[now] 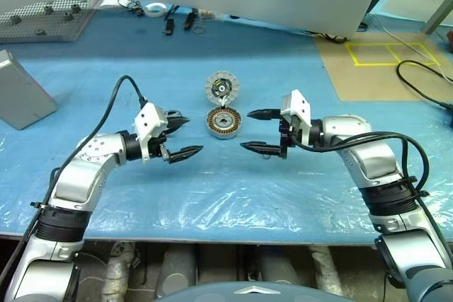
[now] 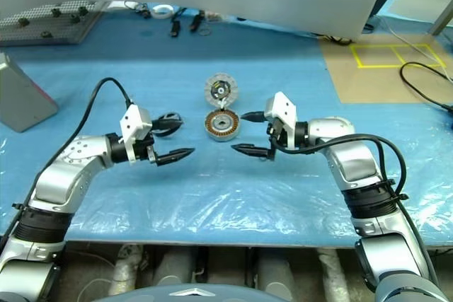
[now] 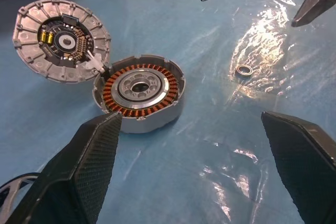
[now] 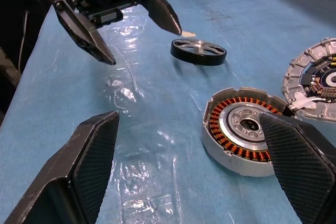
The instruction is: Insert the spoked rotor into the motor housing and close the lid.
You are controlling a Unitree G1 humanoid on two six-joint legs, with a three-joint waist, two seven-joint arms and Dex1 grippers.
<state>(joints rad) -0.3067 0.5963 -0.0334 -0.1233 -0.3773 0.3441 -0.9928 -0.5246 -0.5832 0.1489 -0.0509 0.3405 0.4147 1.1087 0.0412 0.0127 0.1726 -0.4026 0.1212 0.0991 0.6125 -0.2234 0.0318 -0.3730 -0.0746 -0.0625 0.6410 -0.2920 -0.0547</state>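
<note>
Spoked rotor [image 4: 198,51] lies flat on the bench [image 1: 212,196] behind the released, empty left claw [image 1: 180,136]; motor housing [image 1: 224,122] sits centre, lid [image 1: 222,88] open behind it. Right claw [image 1: 259,131] gapes empty too. Best pinch the rim squarely and keep the rotor level.

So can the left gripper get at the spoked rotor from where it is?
Probably yes: the left gripper is open and empty, and the spoked rotor lies flat on the sheet close by it, nothing between them.
</note>
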